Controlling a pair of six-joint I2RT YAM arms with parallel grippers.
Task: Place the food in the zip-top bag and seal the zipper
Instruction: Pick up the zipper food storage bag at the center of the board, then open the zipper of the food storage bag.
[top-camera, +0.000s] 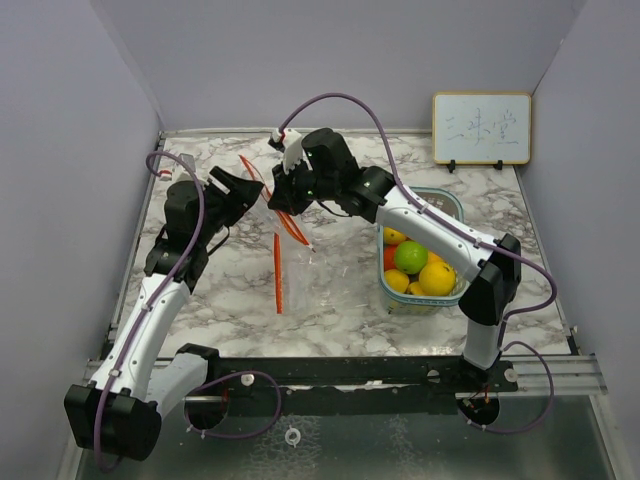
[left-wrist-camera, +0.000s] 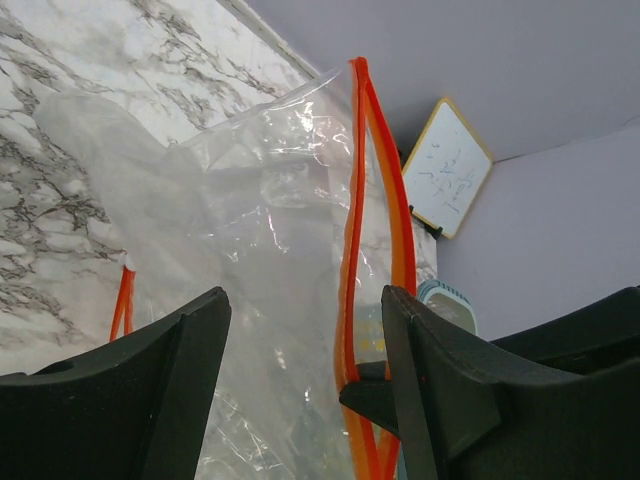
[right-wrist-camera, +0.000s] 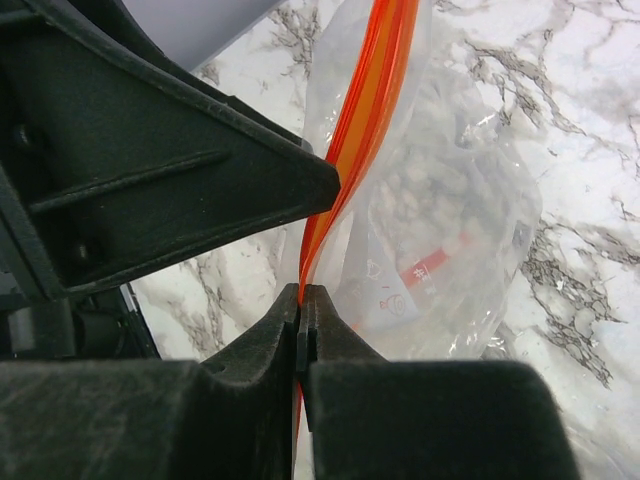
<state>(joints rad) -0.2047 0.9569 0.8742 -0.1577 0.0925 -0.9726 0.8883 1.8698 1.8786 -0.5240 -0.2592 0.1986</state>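
Note:
The clear zip-top bag (top-camera: 325, 275) with an orange zipper (top-camera: 291, 226) is lifted at its mouth above the table's middle. My right gripper (top-camera: 283, 192) is shut on the zipper strip (right-wrist-camera: 345, 150), its jaws pinched together at the strip (right-wrist-camera: 303, 300). My left gripper (top-camera: 243, 192) is open beside the bag's mouth, with the bag film (left-wrist-camera: 270, 260) and zipper (left-wrist-camera: 352, 200) between its fingers (left-wrist-camera: 180, 380), touching neither. The food, yellow (top-camera: 395, 236), green (top-camera: 410, 256), orange (top-camera: 437, 277) and red (top-camera: 388, 257) toy fruits, lies in the pale green basket (top-camera: 452, 205) at the right.
A small whiteboard (top-camera: 481, 128) stands at the back right, also in the left wrist view (left-wrist-camera: 445, 170). Purple walls close the table's left, back and right. The right arm reaches over the basket. Another orange strip (top-camera: 277, 270), attached to the bag, hangs toward the marble.

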